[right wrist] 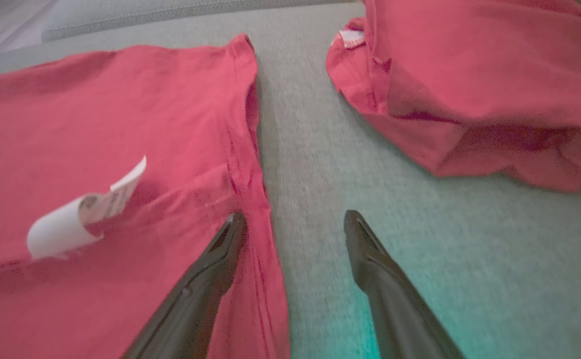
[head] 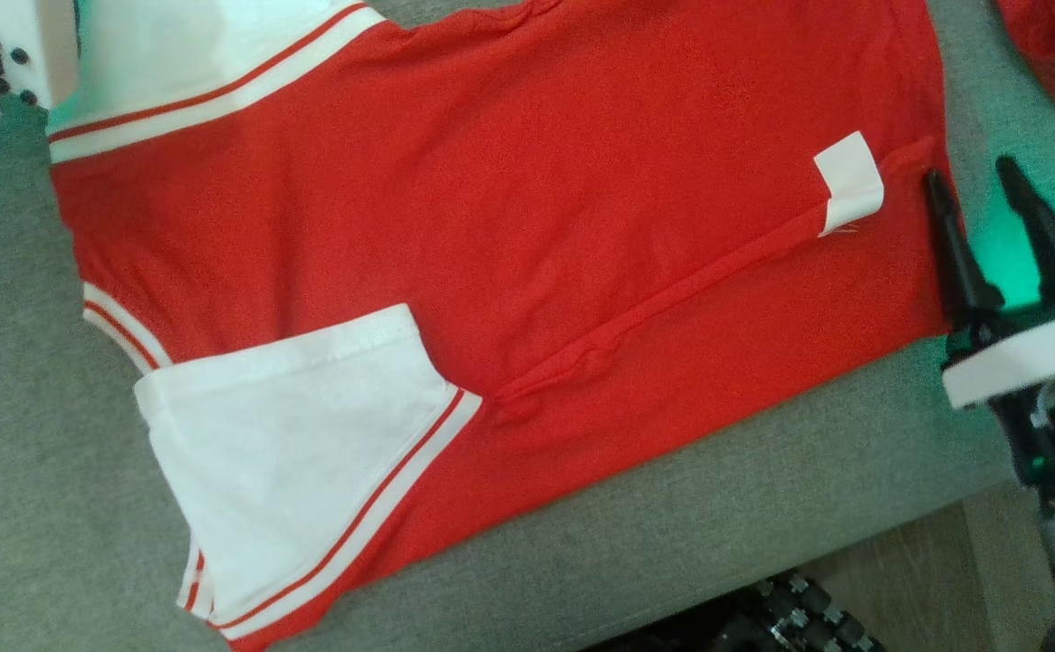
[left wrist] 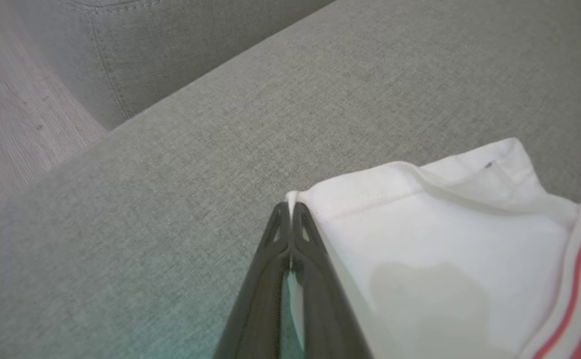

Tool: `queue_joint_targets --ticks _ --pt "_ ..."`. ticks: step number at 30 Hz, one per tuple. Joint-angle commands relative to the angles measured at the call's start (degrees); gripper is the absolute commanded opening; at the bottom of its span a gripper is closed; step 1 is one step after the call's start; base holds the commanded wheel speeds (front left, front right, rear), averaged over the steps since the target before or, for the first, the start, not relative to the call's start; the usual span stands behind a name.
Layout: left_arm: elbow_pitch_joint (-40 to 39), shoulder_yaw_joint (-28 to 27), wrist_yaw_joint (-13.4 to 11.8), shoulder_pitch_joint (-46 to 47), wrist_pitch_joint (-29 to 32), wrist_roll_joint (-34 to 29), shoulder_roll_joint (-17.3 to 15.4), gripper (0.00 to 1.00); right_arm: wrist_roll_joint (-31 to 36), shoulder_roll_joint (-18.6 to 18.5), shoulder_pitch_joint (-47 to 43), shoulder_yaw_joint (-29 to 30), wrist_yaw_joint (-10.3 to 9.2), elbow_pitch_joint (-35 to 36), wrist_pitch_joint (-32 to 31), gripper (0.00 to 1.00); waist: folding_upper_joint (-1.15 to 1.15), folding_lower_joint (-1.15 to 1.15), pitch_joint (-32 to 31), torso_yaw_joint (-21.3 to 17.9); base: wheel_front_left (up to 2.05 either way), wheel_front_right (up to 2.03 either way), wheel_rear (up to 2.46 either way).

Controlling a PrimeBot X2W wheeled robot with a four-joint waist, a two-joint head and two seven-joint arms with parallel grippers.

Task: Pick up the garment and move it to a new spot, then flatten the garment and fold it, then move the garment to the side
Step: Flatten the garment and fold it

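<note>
**Garment stretched between the two tools, hem edge inside the right tool's gap**

The red garment (head: 509, 199) lies spread on the grey upholstered cushion (head: 744, 507). Its long axis runs from one tool to the other, with the white sleeves towards the left tool and the bottom hem towards the right.

The left tool (left wrist: 291, 209) is clenched on the corner of a white sleeve (left wrist: 445, 239). A sliver of white cloth shows between its fingertips. The rest of the sleeve fans away to that tool's right, and bare cushion lies ahead of it and to its left.

The right tool (right wrist: 295, 217) is released, with its fingers spread wide. The hem (right wrist: 250, 149) runs straight ahead of it. One finger is over the red fabric just inside the hem and the other is over bare cushion. Whether the inner finger presses the cloth cannot be told.

A white label (right wrist: 86, 214) curls up from the fabric, near that finger on its garment side. A second red garment (right wrist: 470, 89) lies heaped ahead and across the gap, well apart from the hem.

Judging from this, the right tool is the nearer one for taking the hem. It would need to come down and close across that edge.
</note>
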State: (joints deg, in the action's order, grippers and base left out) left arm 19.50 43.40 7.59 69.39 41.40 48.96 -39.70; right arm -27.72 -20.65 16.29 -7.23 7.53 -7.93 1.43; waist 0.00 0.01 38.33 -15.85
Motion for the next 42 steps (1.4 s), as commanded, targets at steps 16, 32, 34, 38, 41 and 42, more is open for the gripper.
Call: queue_joint_targets --ticks 16,32,34,38,41,42 --pt "-3.2 5.1 -0.1 5.5 -6.4 1.4 -2.6 0.0 -5.9 -10.8 25.2 -9.6 -0.04 -5.6 -20.3 1.0 0.0 -0.01 -2.2 4.7 0.0 0.0 0.0" --pt "-3.2 11.8 -0.1 9.3 -9.1 4.8 -2.9 0.0 -5.0 -15.3 41.3 -24.5 -0.04 -20.9 -34.5 0.57 0.0 -0.01 -2.1 8.5 0.0 0.0 0.0" --pt "-2.9 12.4 -0.1 9.5 -9.7 5.1 -3.0 0.0 -5.6 -15.8 41.7 -25.5 -0.04 -21.0 -35.0 0.42 0.0 -0.01 -2.2 8.6 0.0 0.0 0.0" --pt "-2.2 13.7 -0.1 10.1 -11.0 5.7 -3.1 0.0 -7.5 -16.3 42.0 -26.7 -0.04 -21.3 -35.5 0.0 0.0 -0.01 -2.2 8.8 0.0 0.0 0.0" --pt "-1.9 14.7 -0.1 10.8 -12.9 5.3 -3.4 0.0 -8.6 -16.4 42.4 -26.4 -0.04 -21.2 -33.4 0.0 0.0 -0.01 -2.3 8.8 0.0 0.0 0.0" --pt "-1.9 15.1 -0.1 11.1 -13.9 4.9 -3.5 0.0 -9.0 -16.2 42.6 -25.9 -0.04 -21.3 -32.0 0.0 0.0 -0.01 -2.3 8.8 0.0 0.0 0.0"
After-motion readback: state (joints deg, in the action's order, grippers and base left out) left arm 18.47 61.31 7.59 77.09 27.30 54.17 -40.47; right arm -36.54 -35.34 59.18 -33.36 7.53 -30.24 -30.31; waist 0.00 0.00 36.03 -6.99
